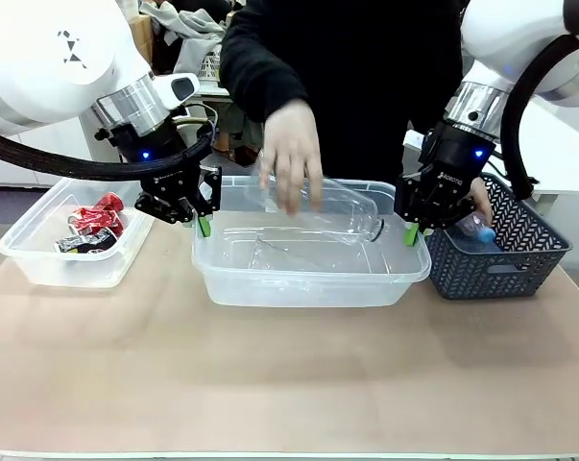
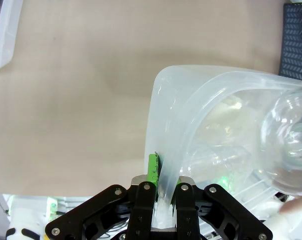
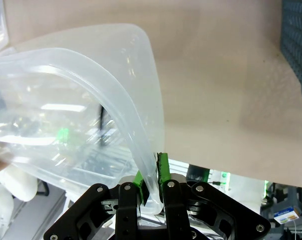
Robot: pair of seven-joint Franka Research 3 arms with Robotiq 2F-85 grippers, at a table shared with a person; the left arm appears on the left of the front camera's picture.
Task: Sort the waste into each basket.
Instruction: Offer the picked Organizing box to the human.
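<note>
Bare tan table [image 1: 289,384] lay nearest. Behind it, large clear tub [image 1: 308,279] sat mid-table. Left gripper [image 1: 205,227] pinched tub's left rim; right gripper [image 1: 411,234] pinched right rim. Person's hand [image 1: 291,154] held clear bottle [image 1: 323,209] over tub. Smaller tub [image 1: 39,259] at left held red cans [image 1: 95,216]. Dark lattice basket [image 1: 500,264] at right held another bottle [image 1: 476,230].

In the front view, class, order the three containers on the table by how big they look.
1. Middle clear tub, gripped by both pincers, left and right.
2 and 3. Left clear tub and dark basket look alike; unranked.
</note>
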